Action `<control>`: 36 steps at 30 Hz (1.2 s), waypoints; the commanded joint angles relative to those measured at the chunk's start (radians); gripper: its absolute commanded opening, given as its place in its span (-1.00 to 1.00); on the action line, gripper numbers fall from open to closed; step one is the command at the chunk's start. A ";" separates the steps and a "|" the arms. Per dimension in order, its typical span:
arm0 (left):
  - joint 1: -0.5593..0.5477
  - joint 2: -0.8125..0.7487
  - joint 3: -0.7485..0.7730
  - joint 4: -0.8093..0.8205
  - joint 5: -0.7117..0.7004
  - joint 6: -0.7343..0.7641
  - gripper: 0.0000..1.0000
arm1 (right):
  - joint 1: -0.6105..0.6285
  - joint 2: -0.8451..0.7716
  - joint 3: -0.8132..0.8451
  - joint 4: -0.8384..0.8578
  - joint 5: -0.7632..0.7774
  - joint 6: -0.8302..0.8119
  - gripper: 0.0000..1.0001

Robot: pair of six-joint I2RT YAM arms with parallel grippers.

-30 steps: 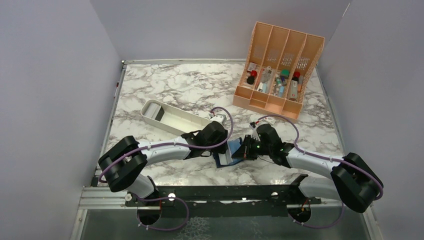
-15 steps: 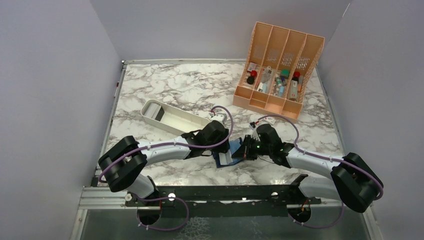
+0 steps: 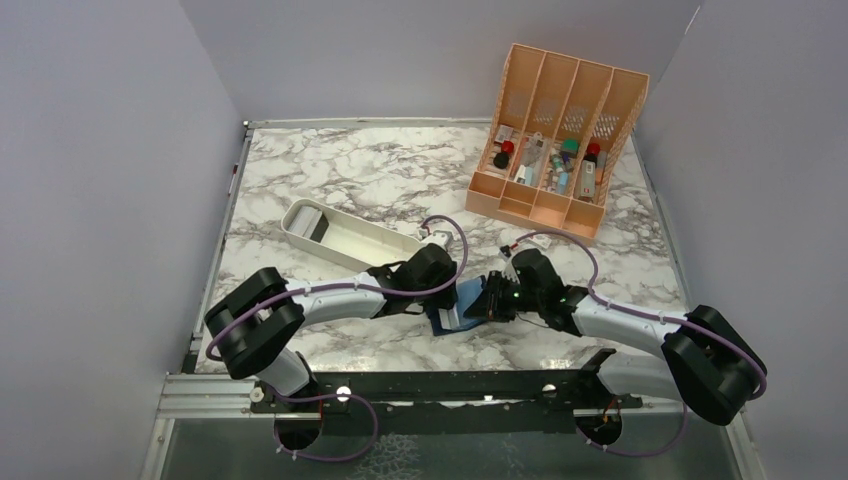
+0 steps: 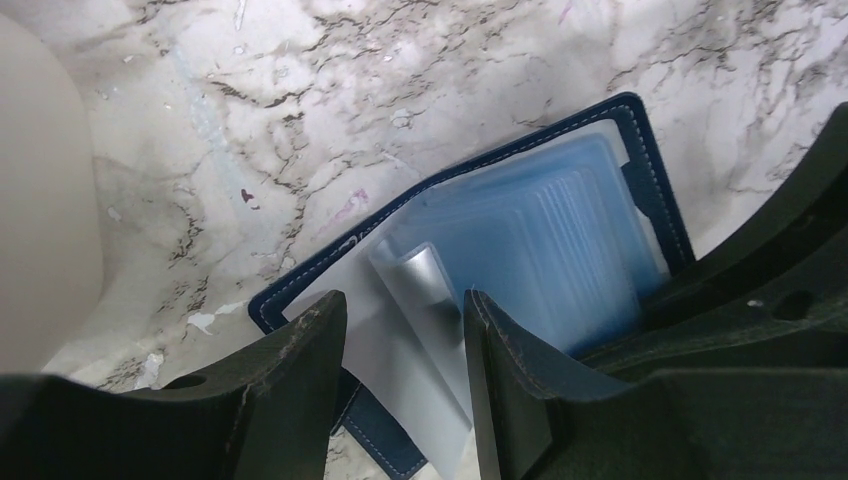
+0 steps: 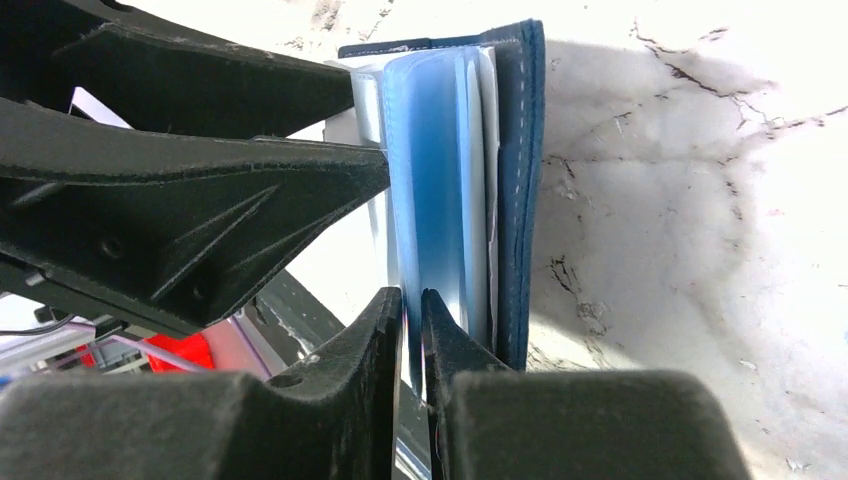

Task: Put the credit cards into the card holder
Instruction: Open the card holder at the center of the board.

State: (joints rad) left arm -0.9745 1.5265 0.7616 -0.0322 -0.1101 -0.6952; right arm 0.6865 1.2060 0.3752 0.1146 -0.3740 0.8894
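Left gripper point(image 4: 405, 300), fingers spread, straddles a silvery sleeve point(image 4: 420, 285) of the holder point(image 4: 560, 230), unfolded on the table point(image 3: 350, 170). Right gripper point(image 5: 412, 300), fingers a sliver apart at the sleeves' edge; grip unclear. Tray point(image 3: 300, 225) at ten o'clock, organizer point(image 3: 525, 80) at one.

Top camera looks down from 6 o'clock over the table point(image 3: 350, 180); both wrist cameras, close, share the card holder point(image 4: 560, 230).

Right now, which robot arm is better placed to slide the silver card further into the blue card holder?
Probably the left: the left gripper is open right over the silver card, while the right gripper pinches a sleeve of the card holder, likely steadying it.
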 commanded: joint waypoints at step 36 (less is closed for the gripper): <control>0.005 -0.084 0.003 0.012 0.145 0.021 -1.00 | 0.007 -0.231 0.236 -0.553 0.315 -0.141 -0.20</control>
State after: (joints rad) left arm -0.9707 1.4803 0.7269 -0.0578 -0.0177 -0.6788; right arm 0.6872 1.0542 0.5587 -0.3656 -0.0677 0.7650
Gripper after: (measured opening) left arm 0.008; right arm 0.400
